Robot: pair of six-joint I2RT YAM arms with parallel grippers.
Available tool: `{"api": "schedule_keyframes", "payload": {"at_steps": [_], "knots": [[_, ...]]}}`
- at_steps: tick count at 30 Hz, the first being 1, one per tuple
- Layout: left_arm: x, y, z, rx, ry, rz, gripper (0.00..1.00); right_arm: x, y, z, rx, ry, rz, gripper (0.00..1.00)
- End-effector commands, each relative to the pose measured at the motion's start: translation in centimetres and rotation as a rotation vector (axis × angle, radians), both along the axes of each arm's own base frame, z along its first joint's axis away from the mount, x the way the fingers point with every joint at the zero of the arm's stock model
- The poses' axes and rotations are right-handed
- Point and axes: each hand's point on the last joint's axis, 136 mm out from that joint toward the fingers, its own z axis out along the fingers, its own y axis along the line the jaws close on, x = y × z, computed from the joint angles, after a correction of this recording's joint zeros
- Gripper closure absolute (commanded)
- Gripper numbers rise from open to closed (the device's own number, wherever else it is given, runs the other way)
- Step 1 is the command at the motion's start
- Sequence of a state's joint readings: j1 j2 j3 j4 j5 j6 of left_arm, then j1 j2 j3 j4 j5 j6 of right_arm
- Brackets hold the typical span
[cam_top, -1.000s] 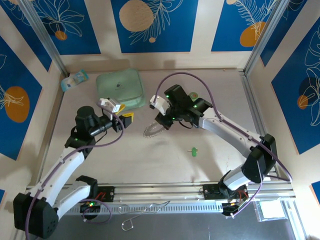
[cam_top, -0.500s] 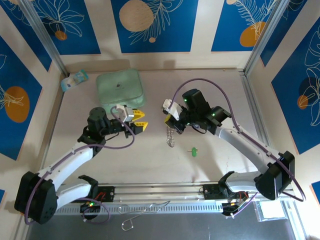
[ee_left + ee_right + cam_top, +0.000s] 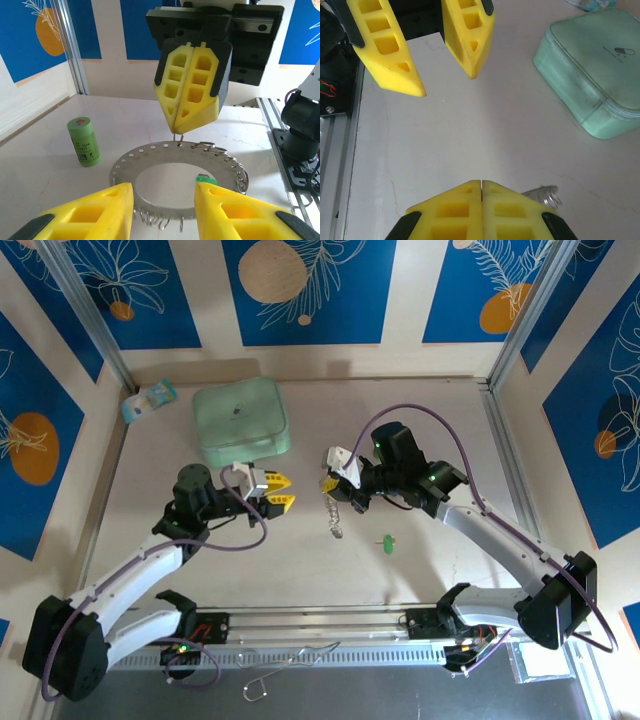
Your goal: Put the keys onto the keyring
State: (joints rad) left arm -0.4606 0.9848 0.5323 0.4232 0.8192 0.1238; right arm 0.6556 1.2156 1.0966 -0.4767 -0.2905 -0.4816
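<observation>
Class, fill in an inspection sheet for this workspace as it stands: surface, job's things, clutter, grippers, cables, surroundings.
Surface: pale table, faintly scuffed.
Job's things: keyring hangs by its rim from the right gripper; a small green piece lies on the table beyond it, too small to tell if it is a key.
Clutter: mint-green case; upright green cylinder; packet in the far left corner.
Grippers: left gripper open, facing the ring; right gripper shut on the keyring.
Cables: purple cables, one looping along each arm.
Surroundings: blue leaf-print panels, metal posts.
</observation>
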Motion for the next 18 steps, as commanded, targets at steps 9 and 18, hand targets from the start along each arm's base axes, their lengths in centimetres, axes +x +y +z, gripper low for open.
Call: {"api": "schedule_keyframes", "payload": {"at_steps": [9,18], "knots": [[-2.1,1.0,-2.2,0.070,0.026,0.028,0.62,-1.6,1.5,0.8,0.053,-0.041,0.113,1.00],[-2.8,0.7,-3.0,0.095,0.041,0.019,0.64,-2.1,2.6,0.0,0.040,-0.024,0.133,1.00]]}}
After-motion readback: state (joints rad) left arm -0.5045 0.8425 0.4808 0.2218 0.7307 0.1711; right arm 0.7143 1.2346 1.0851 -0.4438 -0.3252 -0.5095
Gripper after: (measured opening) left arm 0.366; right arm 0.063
